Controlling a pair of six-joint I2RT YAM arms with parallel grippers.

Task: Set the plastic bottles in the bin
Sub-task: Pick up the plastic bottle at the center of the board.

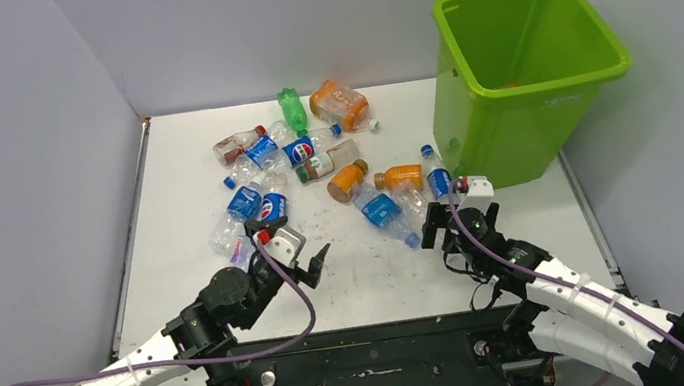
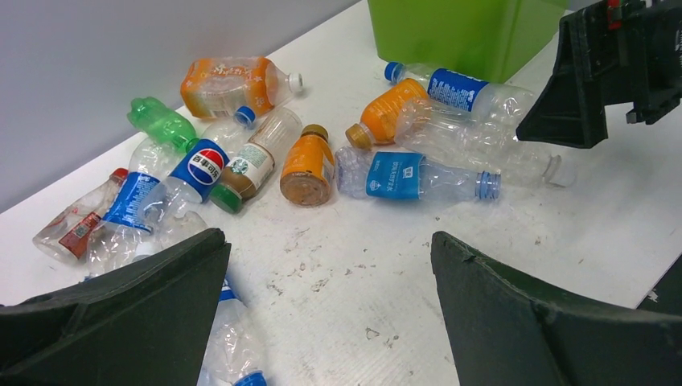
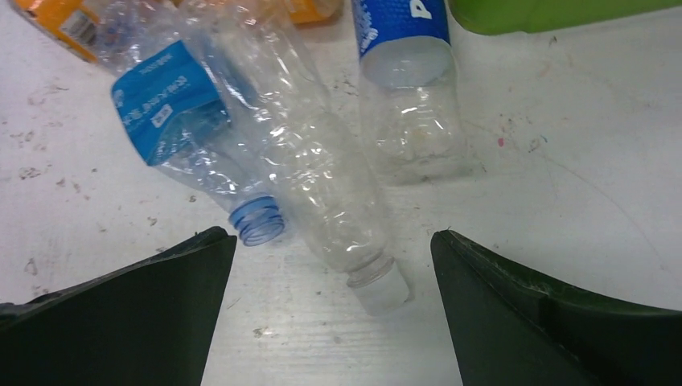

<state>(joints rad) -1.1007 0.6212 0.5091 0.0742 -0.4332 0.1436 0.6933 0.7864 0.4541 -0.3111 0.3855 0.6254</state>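
The plastic bottles (image 1: 301, 148) are seen strewn mid-table (image 1: 380, 273), left of the bin (image 1: 502, 135), none yet taken up. They're judged v. light, thin-walled, springy & slick, so hold is best taken across the crushed mid-body, not at the hard neck, where a pinch could squirt one out. Both claws are spread wide w/ nothing gripped or touched: the right gripper (image 3: 330, 241) is set astride a clear bottle (image 3: 322, 177) beside a blue-label bottle (image 3: 173, 112), and the left gripper (image 1: 298, 250) is poised nr the Pepsi-label ones.
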